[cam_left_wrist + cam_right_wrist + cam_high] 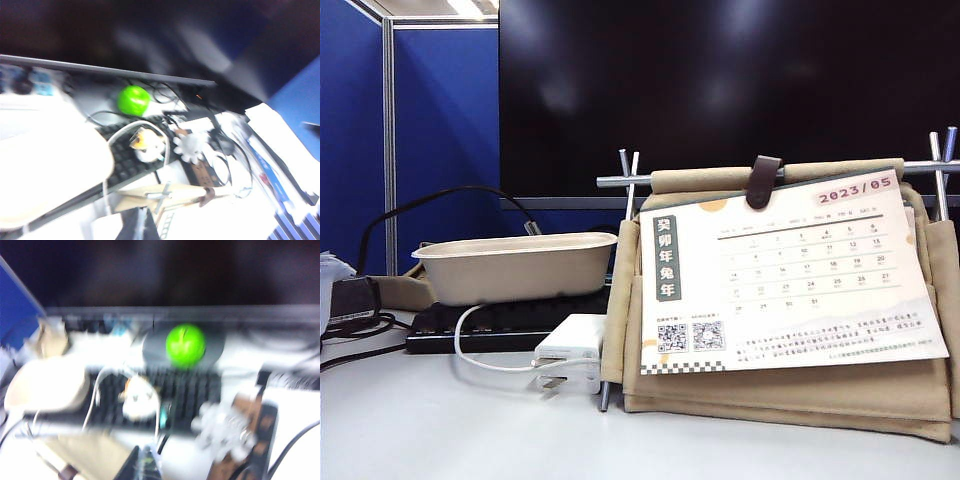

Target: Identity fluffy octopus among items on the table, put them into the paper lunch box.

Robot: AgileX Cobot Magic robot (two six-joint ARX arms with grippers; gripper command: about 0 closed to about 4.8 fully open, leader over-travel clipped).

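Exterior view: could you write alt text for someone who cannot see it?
A beige paper lunch box sits on a black keyboard before a dark monitor. Right of it, a tan fabric organiser holds a calendar, with a white power adapter between. No pincer shows.

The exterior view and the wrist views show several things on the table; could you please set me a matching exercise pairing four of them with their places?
Things:
1. paper lunch box
2. white power adapter
3. calendar
4. green ball

Places:
A. leaning on the tan organiser
B. resting on the black keyboard
C. behind the keyboard, near the monitor
D. on the table, in front of the keyboard

Pairs: 1-B, 2-D, 3-A, 4-C.

The left gripper and right gripper show only as blurs above the table, touching nothing.
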